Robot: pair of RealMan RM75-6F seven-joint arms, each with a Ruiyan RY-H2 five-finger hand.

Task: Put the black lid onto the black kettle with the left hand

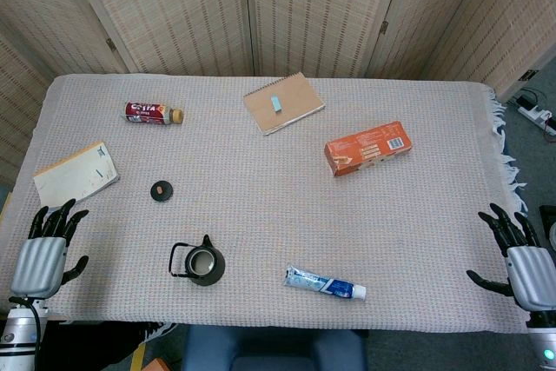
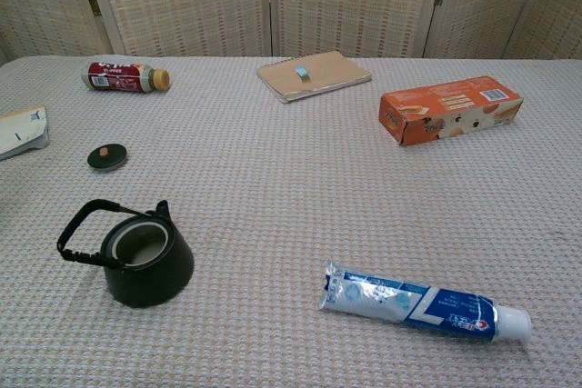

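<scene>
Nothing grabbed yet: left hand [image 1: 42, 258] parked empty, fingers spread, at the near-left table edge, black lid [image 1: 162, 190] lying knob-up just beyond the open black kettle [image 1: 201, 261], so an easy reach.

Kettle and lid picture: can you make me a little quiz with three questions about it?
1. True or false: the lid sits on the kettle.
2. Which hand is nearer the lid: A) left hand B) right hand?
3. Fill in: the thing lying right of the kettle, near the table's front edge, is the ____.

Key: 1. False, the lid lies apart on the cloth and the kettle's mouth is open. 2. A. 3. toothpaste.
</scene>
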